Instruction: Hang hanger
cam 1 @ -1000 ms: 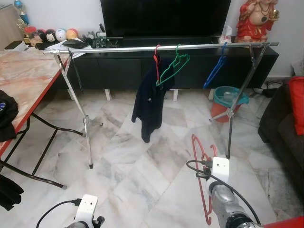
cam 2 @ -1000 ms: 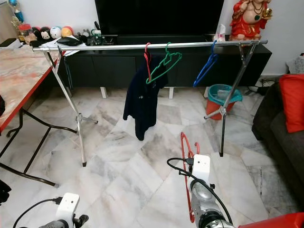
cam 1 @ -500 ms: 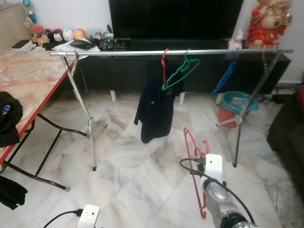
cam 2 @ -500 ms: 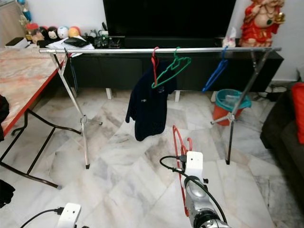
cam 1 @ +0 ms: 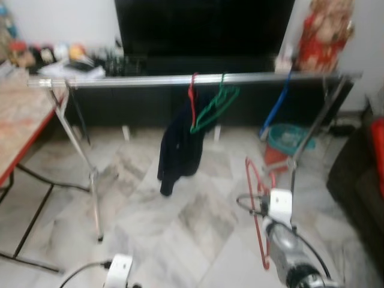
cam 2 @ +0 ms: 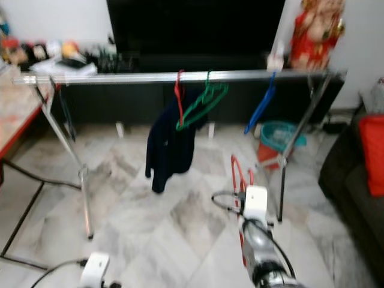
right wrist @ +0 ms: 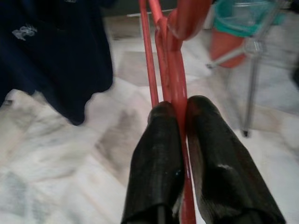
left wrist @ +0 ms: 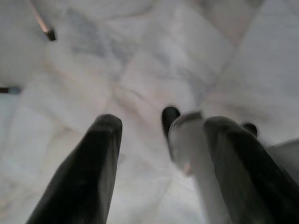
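My right gripper [right wrist: 180,109] is shut on a red hanger [cam 1: 259,207], held upright low at the right, in front of the silver clothes rail [cam 1: 192,78]. On the rail hang a red hanger with a dark navy garment [cam 1: 177,147], a green hanger [cam 1: 214,107] and a blue hanger [cam 1: 278,106]. The right wrist view has the red hanger [right wrist: 170,56] pinched between the black fingers, with the navy garment [right wrist: 56,51] beyond. My left gripper [left wrist: 161,128] hangs low over the marble floor, fingers apart and empty.
A red-edged marble-top table [cam 1: 18,129] stands at the left. Behind the rail are a black TV cabinet [cam 1: 180,96] and a red statue [cam 1: 317,33]. A teal-and-orange bucket [cam 1: 285,141] sits by the rail's right legs [cam 1: 303,144]. A dark sofa [cam 1: 360,192] lies at right.
The whole picture has shifted and blurred, so the camera has moved; the rail now looks nearer. The right gripper still holds the red hanger, a little higher and further right in the picture.
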